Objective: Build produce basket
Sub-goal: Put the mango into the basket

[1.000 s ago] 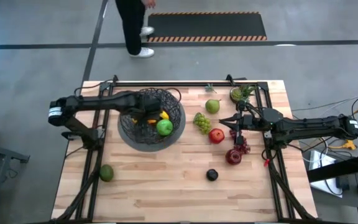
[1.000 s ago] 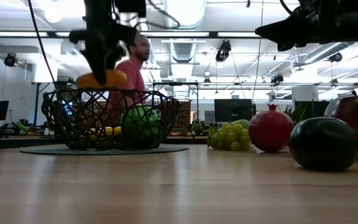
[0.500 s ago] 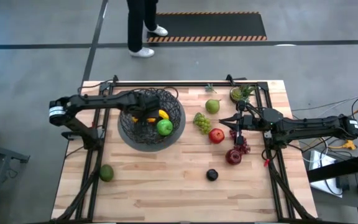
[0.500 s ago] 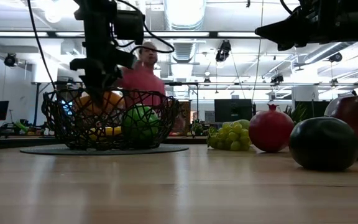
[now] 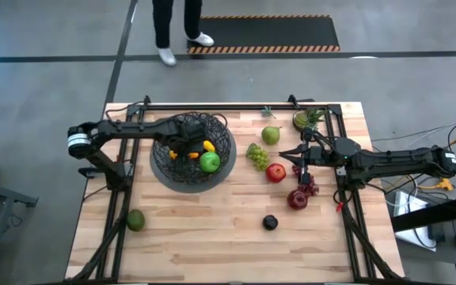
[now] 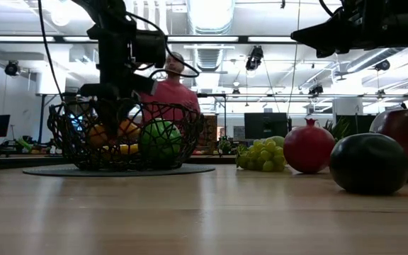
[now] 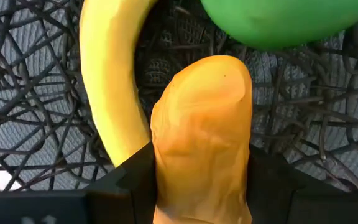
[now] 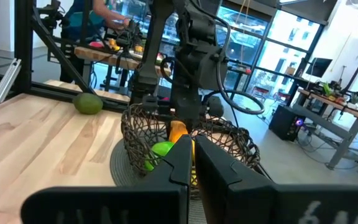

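Low view first: nearest on the wooden worktop sits a round dark green avocado, with a big dark red apple just behind it and a red pomegranate-like fruit beside a bunch of green grapes. Farther off stands the wide black wire-mesh basket, and the left claw reaches down inside it. Left wrist view shows that claw clamped on the orange fruit piece, low over the mesh floor, touching the yellow banana, with the green apple just beyond. High view: the right claw hangs over the worktop near the red fruit; right wrist view has its fingers closed together, holding nothing. A person in a red shirt stands beyond the basket.
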Action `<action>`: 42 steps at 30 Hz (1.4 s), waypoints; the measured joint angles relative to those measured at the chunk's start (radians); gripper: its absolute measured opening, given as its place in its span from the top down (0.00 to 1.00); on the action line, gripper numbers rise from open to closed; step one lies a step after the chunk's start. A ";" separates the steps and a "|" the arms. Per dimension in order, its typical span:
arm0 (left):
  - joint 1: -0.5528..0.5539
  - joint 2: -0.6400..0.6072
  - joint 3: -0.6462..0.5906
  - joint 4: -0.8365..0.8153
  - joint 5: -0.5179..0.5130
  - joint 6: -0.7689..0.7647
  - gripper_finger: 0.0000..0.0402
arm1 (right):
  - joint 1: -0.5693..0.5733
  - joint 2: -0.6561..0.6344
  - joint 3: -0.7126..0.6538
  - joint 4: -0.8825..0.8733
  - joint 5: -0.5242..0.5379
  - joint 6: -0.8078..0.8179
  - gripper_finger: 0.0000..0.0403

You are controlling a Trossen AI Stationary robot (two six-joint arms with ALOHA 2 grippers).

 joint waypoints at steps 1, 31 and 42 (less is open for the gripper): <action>0.000 0.000 -0.004 0.014 0.002 0.000 0.58 | 0.000 0.000 0.000 0.000 0.000 -0.001 0.97; 0.000 -0.001 -0.037 0.063 -0.032 -0.027 0.44 | 0.000 0.000 0.000 0.000 0.001 -0.007 0.97; 0.000 -0.003 -0.036 0.061 -0.029 -0.053 0.44 | 0.000 0.000 0.000 0.021 0.003 -0.043 0.97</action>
